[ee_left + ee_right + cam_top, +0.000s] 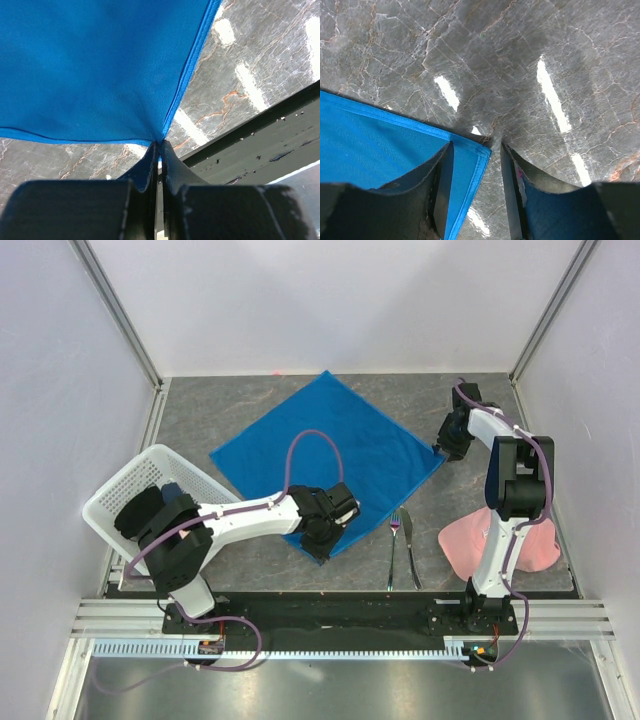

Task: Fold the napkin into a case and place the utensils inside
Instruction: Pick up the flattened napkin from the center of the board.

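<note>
1. Left wrist view: the left gripper (161,146) had its jaws pressed together on the near corner of the napkin (90,65). The hemmed edges fanned out from the pinch over the table (240,65).
2. Right wrist view: the right gripper (476,146) stood spread, one finger (442,175) over the napkin's right corner and the other over bare table. Nothing was clamped.
3. Seen from above, the napkin lay unfolded as a blue diamond in the middle of the table.
4. The fork (394,540) and knife (410,562) lay side by side just beside its near right edge.
5. A pink cloth (455,540) lay right of the knife, and a white basket (130,490) sat far left.
</note>
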{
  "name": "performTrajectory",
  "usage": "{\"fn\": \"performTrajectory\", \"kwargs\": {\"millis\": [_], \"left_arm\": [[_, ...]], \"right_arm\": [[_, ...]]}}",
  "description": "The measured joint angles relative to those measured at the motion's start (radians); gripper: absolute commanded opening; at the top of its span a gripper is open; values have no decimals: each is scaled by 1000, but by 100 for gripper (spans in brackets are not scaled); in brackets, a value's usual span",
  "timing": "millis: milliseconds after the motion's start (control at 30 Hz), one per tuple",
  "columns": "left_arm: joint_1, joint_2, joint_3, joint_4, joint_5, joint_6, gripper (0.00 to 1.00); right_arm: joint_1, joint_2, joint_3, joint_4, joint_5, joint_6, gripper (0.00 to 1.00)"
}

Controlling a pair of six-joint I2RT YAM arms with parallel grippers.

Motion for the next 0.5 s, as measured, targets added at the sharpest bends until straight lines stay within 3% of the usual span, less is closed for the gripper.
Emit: {"fn": "performTrajectory", "kwargs": {"millis": [67,167,200,400,500], "left_arm": [[5,-3,0,0,0,0,2],[10,-3,0,0,0,0,2],[12,-3,0,0,0,0,2],[33,-13,0,0,-3,0,2],[55,-38,0,-2,-9,0,2]], "right_arm": [[6,0,0,1,14,1,48],[11,2,0,2,28,9,38],[11,2,0,2,31,12,29],[9,2,-13,32,28,45,0],[10,1,-18,73,-2,64,0]]}}
